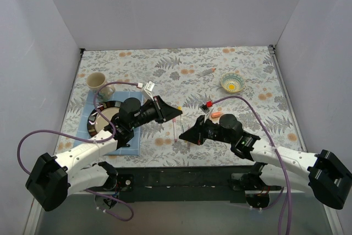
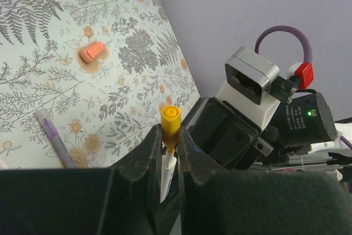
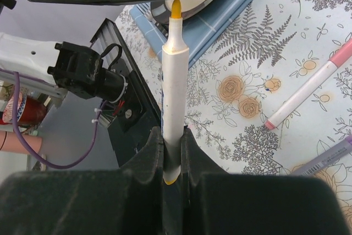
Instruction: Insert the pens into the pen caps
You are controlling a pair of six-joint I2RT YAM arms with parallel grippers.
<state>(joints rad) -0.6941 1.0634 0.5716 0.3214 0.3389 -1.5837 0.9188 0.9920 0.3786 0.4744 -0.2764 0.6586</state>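
I noted left pincer [image 2: 169, 137] clamped on stubby yellow plastic cap [image 2: 170, 116]; right pincer [image 3: 174, 142] clamped on pale cylindrical pen [image 3: 175, 81], its tip pointing to 12 o'clock at the cap.

1. The left gripper [image 2: 169, 152] and right gripper [image 3: 175, 147] meet tip to tip mid-table and block the way across.
2. Open cloth lies behind them, between the cup [image 1: 97, 82] and the grey stick [image 1: 207, 71].

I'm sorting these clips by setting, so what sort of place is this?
Likely a robot lab test booth, not a home: plain grey walls box in a fern-print tabletop, and a cabled left arm and right arm are bolted at its near edge.
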